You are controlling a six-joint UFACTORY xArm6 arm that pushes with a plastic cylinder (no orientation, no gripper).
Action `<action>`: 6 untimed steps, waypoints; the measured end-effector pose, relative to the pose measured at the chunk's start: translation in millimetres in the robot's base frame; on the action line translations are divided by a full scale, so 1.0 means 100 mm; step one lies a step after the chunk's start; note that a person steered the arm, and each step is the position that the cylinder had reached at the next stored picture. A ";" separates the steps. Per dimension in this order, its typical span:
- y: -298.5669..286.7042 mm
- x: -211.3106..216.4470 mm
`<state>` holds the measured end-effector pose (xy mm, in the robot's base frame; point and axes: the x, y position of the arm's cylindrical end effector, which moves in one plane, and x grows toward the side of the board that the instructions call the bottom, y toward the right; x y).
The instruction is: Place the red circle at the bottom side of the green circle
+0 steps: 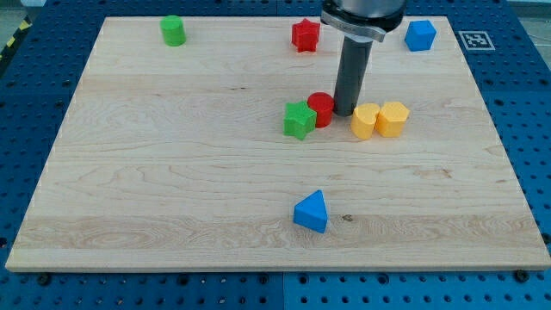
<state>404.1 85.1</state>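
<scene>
resting on a pale wooden board point(172, 189) over blue pegboard point(525, 129), my tip point(345, 113) beside red circle point(321, 108)

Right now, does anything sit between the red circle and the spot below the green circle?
Yes. The green star block touches the red circle block on the view's left, toward the green circle block. My tip is beside the red circle, on its right.

desk point(172, 198): pale wood board on blue perforated base point(17, 103) | green star point(299, 120): near centre | red star point(305, 35): top edge, middle | blue cube point(420, 35): top right | two yellow blocks point(365, 121) point(393, 118): touching, right of centre | blue triangle point(312, 212): lower middle | fiducial marker point(473, 40): top right, off board
</scene>
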 end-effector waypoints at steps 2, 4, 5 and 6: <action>-0.30 -0.13; -0.78 -0.13; -0.82 -0.13; -0.79 0.06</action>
<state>410.4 5.9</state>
